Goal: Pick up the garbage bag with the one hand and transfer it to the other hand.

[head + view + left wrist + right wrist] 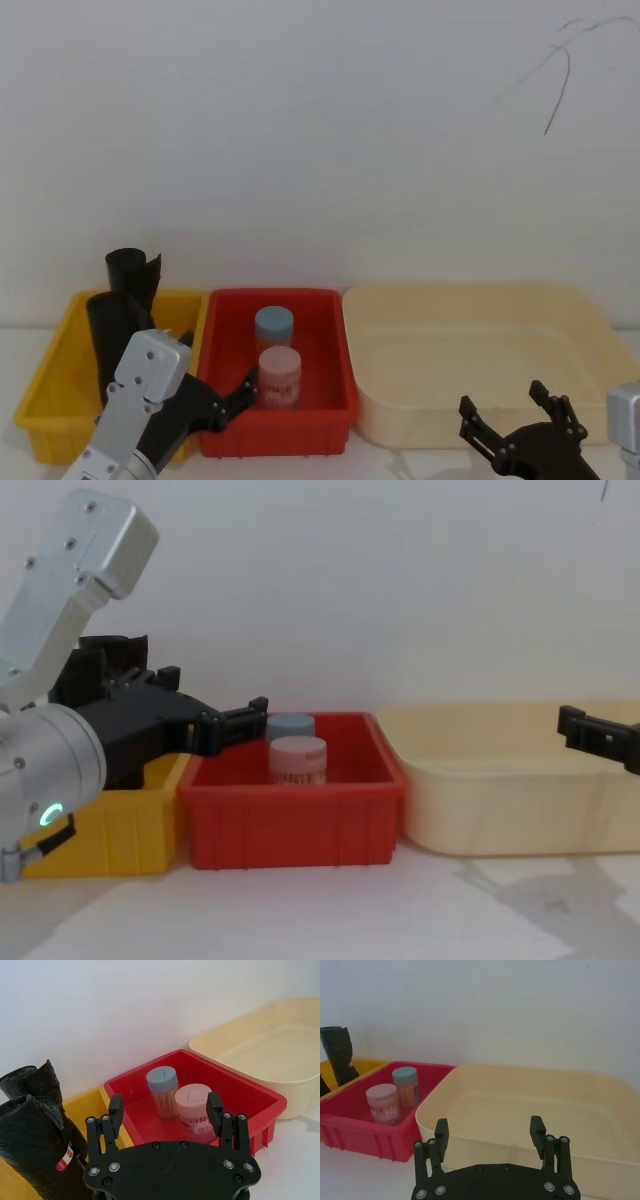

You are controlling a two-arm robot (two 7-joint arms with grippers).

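At the far left, the garbage bag (pixel 35 1145) is standing upright in the yellow bin (pixel 55 435), its red-and-white label facing the left wrist camera, with a second black roll (pixel 133 268) standing just behind it. The left gripper (pixel 165 1110) is hovering just beside the bag with its jaws spread wide and gripping nothing. The bag is sitting outside them, off to their left, while the fingers are pointing past it toward the red bin (pixel 290 435), where a blue-lidded jar (pixel 274 325) and a pink-lidded jar (pixel 280 372) are standing. In the head view the left arm is covering the bag's lower half, and the label's print is too small to read. Further right, the right gripper (pixel 503 400) is hanging before the cream bin (pixel 480 345), jaws likewise parted and empty, its wrist being cut off by the frame's edge.
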